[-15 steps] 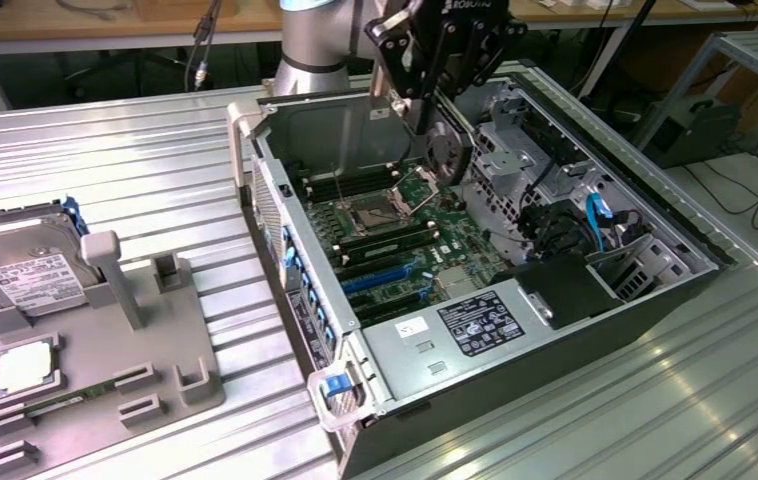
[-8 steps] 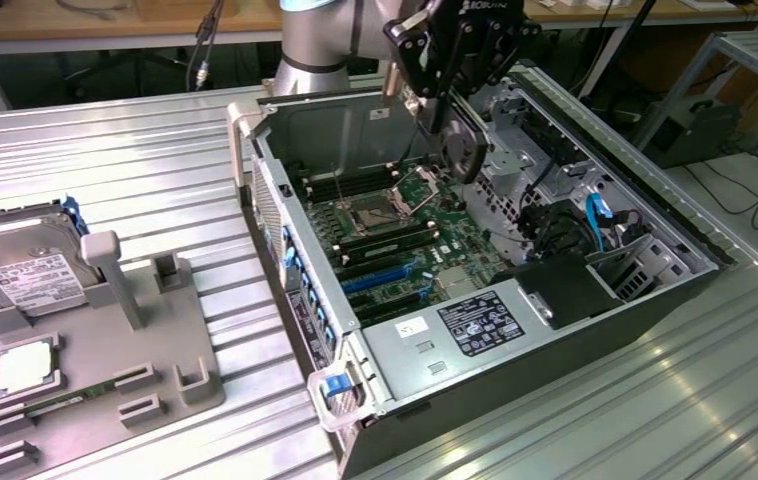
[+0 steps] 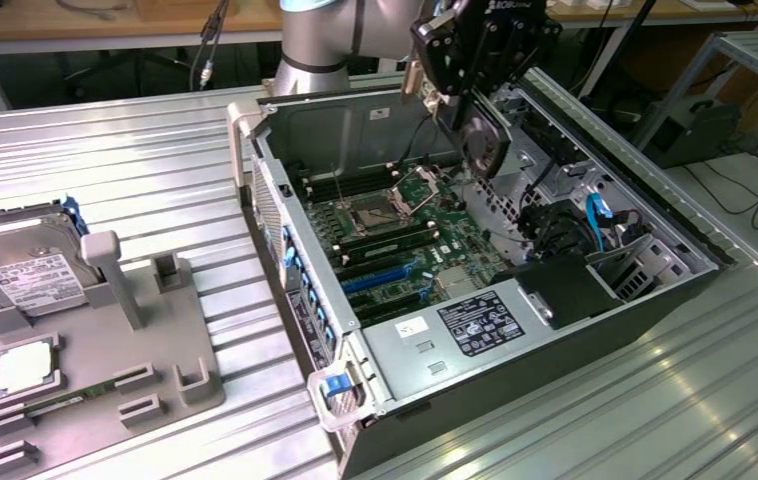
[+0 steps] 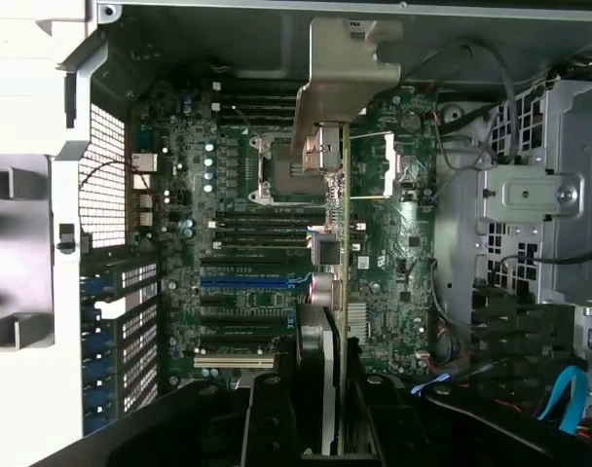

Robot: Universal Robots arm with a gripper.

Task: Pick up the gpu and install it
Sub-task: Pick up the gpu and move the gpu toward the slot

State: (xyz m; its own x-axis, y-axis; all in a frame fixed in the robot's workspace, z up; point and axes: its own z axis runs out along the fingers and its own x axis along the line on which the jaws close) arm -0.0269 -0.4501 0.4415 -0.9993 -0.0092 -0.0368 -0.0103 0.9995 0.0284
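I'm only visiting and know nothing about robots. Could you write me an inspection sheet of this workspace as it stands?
Surface: ribbed metal table carrying an open computer case and a grey parts holder.
Job's things: gpu hanging on edge over the motherboard, not yet seated in a slot.
Clutter: hard drive and CPU chip, both in the holder.
Grippers: gripper shut on the gpu, above the case.
Cables: blue cable inside the case; loose cables on the floor at the exterior view's right.
Surroundings: wooden workbench behind the table.
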